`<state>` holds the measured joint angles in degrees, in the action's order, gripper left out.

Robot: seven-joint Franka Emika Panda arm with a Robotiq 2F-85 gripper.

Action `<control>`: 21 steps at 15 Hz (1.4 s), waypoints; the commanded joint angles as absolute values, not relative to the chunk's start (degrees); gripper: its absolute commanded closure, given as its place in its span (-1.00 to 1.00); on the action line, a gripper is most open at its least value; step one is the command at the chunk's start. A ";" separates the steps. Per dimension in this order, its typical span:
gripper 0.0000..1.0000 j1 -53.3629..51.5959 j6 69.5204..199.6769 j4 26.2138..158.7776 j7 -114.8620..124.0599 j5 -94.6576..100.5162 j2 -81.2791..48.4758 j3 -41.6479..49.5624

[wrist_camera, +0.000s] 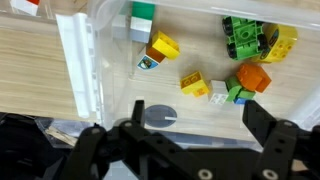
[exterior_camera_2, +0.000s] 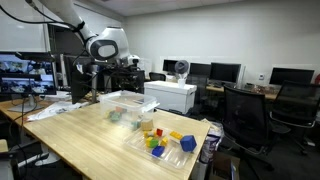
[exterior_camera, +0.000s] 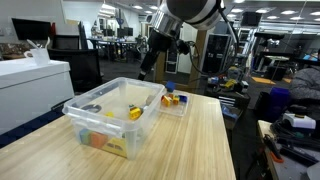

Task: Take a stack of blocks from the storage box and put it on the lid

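Approach step: gripper (wrist_camera: 185,140) hangs above storage box (exterior_camera: 95,118), fingers spread wide, holding nothing. Stack of blocks (wrist_camera: 194,85), bright yellow, lies on box floor just ahead of gap between fingers. Orange and green blocks (wrist_camera: 245,80) sit close beside it. Lid (exterior_camera: 178,113) lies beside box, off to tool's side. Next move likely calls for straight descent, centring on yellow stack and clear of neighbours before closing.

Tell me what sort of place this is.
Probably an open-plan office or robotics lab. There are desks with computer monitors, black office chairs, and a robot arm mounted by a wooden worktable.
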<state>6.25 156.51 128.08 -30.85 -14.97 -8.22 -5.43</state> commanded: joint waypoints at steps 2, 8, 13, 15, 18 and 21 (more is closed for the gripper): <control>-1.00 6.32 156.16 126.29 -33.72 -14.86 -12.07 -5.46; -1.00 7.71 155.10 116.03 -31.50 -7.64 -23.17 -5.00; -1.00 8.33 149.01 111.28 -32.25 -4.71 -27.63 -6.43; -1.00 7.64 146.56 108.46 -30.16 -4.44 -29.83 -5.70; -1.00 6.71 144.68 106.14 -25.83 -4.90 -31.39 -5.14; -1.00 4.86 145.07 104.45 -17.47 -5.72 -33.14 -4.65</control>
<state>6.48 145.82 106.26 -23.85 -6.01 -31.79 -5.52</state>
